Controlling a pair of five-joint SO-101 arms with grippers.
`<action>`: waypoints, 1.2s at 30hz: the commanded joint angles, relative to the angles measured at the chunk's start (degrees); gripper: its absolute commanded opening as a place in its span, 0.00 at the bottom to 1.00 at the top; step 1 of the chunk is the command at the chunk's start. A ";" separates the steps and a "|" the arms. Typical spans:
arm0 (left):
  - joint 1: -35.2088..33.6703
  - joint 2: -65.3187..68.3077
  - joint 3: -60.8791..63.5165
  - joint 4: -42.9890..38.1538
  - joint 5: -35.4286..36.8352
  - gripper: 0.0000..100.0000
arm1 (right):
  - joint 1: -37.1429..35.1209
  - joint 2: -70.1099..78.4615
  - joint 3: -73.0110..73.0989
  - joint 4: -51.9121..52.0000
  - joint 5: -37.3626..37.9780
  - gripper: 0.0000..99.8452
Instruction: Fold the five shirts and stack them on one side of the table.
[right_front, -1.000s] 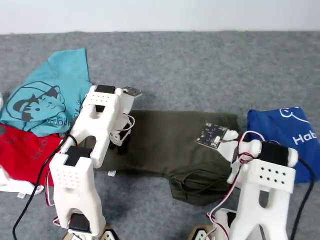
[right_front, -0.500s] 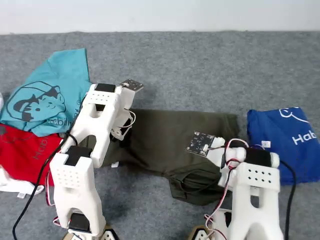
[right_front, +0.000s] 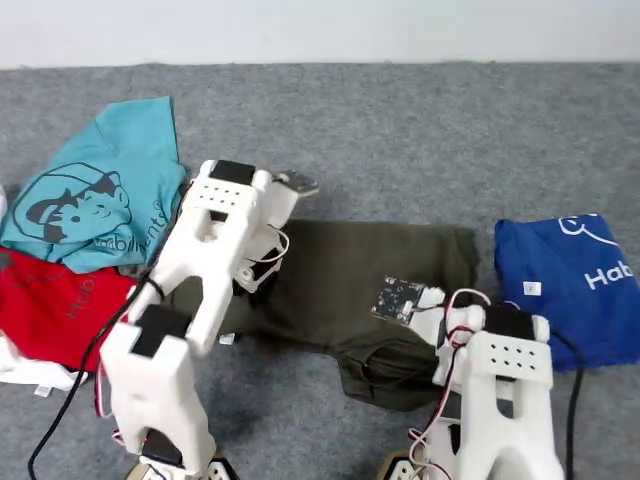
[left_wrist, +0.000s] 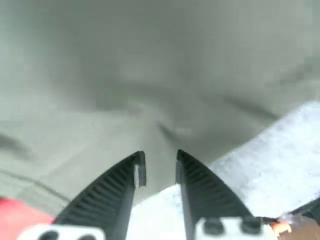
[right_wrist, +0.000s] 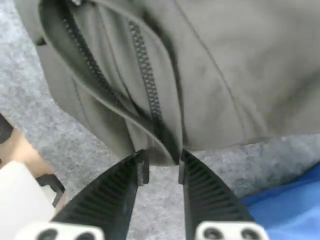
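The left gripper (left_wrist: 160, 167) and right gripper (right_wrist: 161, 167) each stand slightly parted, holding nothing, over edges of the part-folded olive-green fabric shirt (right_front: 340, 270). Outboard of the right gripper we see one folded blue shirt (right_front: 575, 280). Outboard of the left, a crumpled teal shirt (right_front: 95, 200) and a red shirt (right_front: 50, 310) lie unfolded, so we judge most work outstanding.

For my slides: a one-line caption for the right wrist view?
Right gripper, open, at the edge of the olive shirt on the grey table, blue shirt alongside.
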 joint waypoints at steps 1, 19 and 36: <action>0.44 -8.62 -0.57 2.11 -1.05 0.11 | -1.19 -0.22 1.32 -1.01 1.58 0.11; 0.88 -18.99 -0.31 2.02 -0.79 0.11 | -1.27 -0.13 -3.96 -18.51 -3.69 0.01; 0.97 -19.43 -0.31 2.02 -0.70 0.11 | -5.41 13.32 -3.96 -37.85 -14.51 0.02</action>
